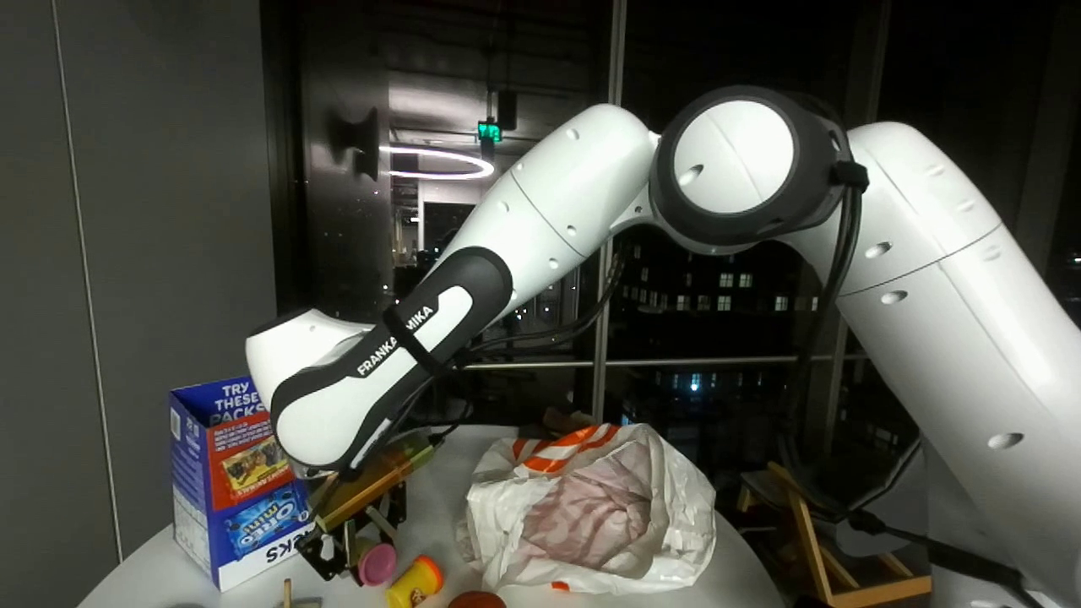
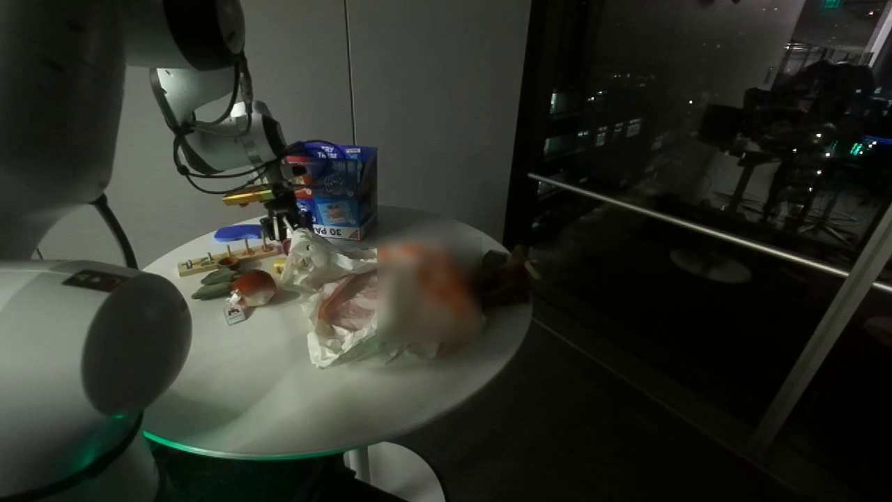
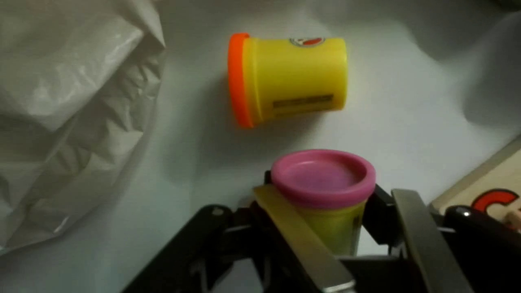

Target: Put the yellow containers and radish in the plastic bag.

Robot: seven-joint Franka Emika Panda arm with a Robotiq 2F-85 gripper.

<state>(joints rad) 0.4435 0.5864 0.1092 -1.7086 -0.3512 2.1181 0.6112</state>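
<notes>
Gripper (image 3: 323, 195) pinches pink-lidded tub (image 3: 338, 226) left and right near the lid (image 3: 323, 176). Likely light, stiff, slightly slick; safest held below the lid.

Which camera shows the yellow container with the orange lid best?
The wrist view: the orange-lidded yellow container lies on its side, large and unblocked. In an exterior view the container looks small at the picture's bottom edge; in an exterior view only a yellow patch shows beside the plastic bag.
</notes>
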